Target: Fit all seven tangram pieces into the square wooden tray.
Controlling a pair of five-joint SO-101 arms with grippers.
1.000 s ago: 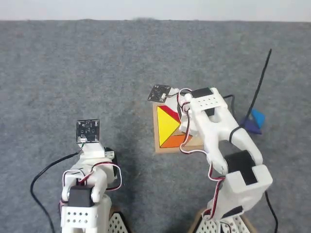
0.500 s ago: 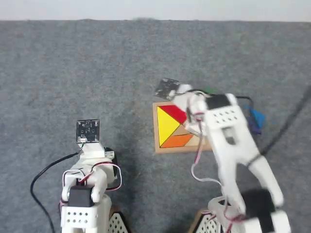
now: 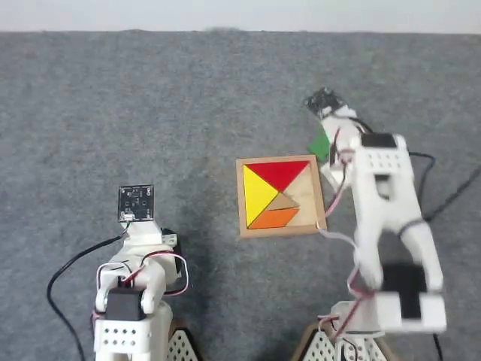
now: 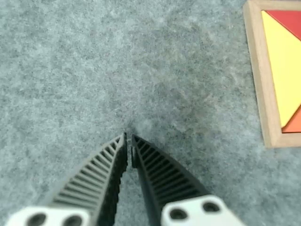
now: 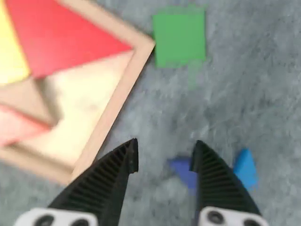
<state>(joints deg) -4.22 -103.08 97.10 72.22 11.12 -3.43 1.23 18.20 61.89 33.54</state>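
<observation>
Beside the square wooden tray [image 3: 240, 199], on the right arm's side of it, lie the loose pieces that the coming move turns on. The right hand [image 5: 164, 149] hangs over the grey bench [image 3: 150, 90] just off a corner of the tray, its fingers spread apart with nothing between them. Ahead of the fingertips, past that corner, sits the green square [image 5: 180, 37], flat on the bench and just clear of the wooden rim. From above it peeks out from under the right arm near the tray's far corner. Closer in, a dark blue piece [image 5: 184, 170] and a light blue piece [image 5: 245, 168] flank one finger, which partly hides them. Their shapes cannot be told.

Inside the tray a red triangle [image 3: 279, 173], a yellow triangle [image 3: 257, 195], a brown triangle and an orange piece [image 3: 274, 218] are seated. The part toward the right arm shows bare wood, so I judge the job just over half done.

The left hand [image 4: 128, 140] is clenched on nothing, its fingertips meeting over bare bench, and the tray is well apart from it. The right arm is plainly the nearer to every loose piece. A square has no long axis, but the green one's sides look roughly in line with the spread fingers. A forward reach and a straight descent would probably let them close across two parallel edges with little wrist turn.
</observation>
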